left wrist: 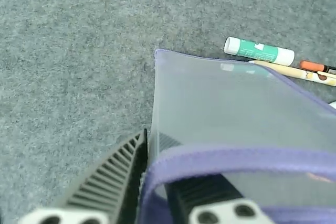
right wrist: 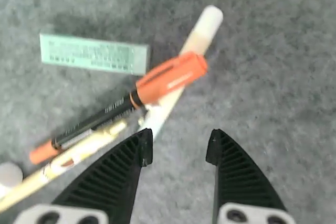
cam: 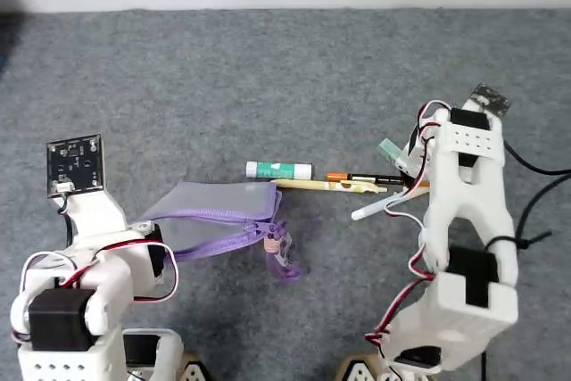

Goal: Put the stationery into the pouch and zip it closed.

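Observation:
A translucent purple pouch (cam: pixel 214 216) lies on the grey carpet with its zip pull (cam: pixel 278 247) toward the middle. My left gripper (left wrist: pixel 152 182) is shut on the pouch's (left wrist: pixel 226 114) near edge; from above it sits at the pouch's left end (cam: pixel 156 245). Right of the pouch lie a green-and-white glue stick (cam: pixel 278 169), a yellow pencil (cam: pixel 326 186), an orange-and-black pen (cam: pixel 366 179), a white pen (cam: pixel 382 206) and a green eraser (cam: pixel 390 151). My right gripper (right wrist: pixel 178 142) hangs open just above the orange pen (right wrist: pixel 126 106) and the white pen (right wrist: pixel 202 27), beside the eraser (right wrist: pixel 94 53).
Grey carpet (cam: pixel 268 78) covers the table, with a pale strip along its far edge. The right arm's body (cam: pixel 464 220) stands over the carpet to the right of the pens. A black square circuit board (cam: pixel 76 165) sits on the left arm.

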Robot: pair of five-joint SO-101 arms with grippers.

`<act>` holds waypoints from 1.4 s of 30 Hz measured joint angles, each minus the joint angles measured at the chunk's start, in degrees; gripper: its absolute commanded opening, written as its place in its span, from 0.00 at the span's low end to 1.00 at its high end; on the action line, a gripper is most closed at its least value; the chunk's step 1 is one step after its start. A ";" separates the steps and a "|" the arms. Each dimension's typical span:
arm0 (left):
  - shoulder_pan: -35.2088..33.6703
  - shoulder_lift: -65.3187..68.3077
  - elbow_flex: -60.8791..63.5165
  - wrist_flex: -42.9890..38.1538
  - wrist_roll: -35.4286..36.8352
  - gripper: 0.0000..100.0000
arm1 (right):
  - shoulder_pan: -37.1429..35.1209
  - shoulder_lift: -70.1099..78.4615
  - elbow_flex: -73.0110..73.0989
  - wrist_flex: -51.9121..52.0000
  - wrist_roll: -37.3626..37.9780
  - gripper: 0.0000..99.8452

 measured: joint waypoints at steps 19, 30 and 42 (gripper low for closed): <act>0.00 0.00 0.00 0.00 0.00 0.01 | 0.35 11.69 -11.87 -2.73 0.00 0.17; 0.00 0.00 0.00 0.00 0.00 0.01 | 0.79 16.70 -16.26 5.19 -0.26 0.17; 0.00 0.00 0.00 0.00 0.00 0.01 | 6.24 23.30 -20.04 5.54 -0.53 0.08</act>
